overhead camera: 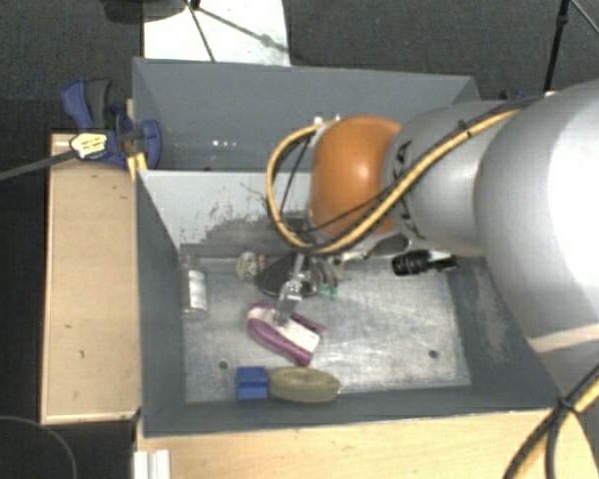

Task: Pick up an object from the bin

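The pincer (288,309) hangs right over one purple-and-white oblong thing (285,335), lower middle of the bin (409,329); whether it is spread I cannot tell. Nearby lie one blue block (251,382), one olive oval (305,387) and one silver cylinder (196,289).

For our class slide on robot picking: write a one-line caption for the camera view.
Gripper low over a purple-and-white object in the grey bin, blue block at its front.

The grey bin (399,327) holds a silvery cylinder (195,289), purple-white tube (283,335), blue block (251,382) and olive oval (305,386).
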Action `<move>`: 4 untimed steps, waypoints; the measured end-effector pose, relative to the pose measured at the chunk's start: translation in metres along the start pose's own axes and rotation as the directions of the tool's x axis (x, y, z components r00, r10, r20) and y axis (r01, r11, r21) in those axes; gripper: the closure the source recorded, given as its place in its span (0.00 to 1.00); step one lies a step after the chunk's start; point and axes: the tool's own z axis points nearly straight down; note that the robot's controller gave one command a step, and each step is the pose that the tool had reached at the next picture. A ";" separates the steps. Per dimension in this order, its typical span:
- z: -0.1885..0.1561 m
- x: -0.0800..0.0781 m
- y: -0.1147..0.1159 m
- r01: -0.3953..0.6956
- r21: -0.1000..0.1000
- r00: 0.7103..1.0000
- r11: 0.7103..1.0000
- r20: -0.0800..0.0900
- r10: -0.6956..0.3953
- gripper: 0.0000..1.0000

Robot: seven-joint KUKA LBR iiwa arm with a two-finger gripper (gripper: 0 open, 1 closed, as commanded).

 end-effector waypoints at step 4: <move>-0.042 0.053 -0.001 0.196 0.006 0.980 0.981 -0.022 -0.196 0.00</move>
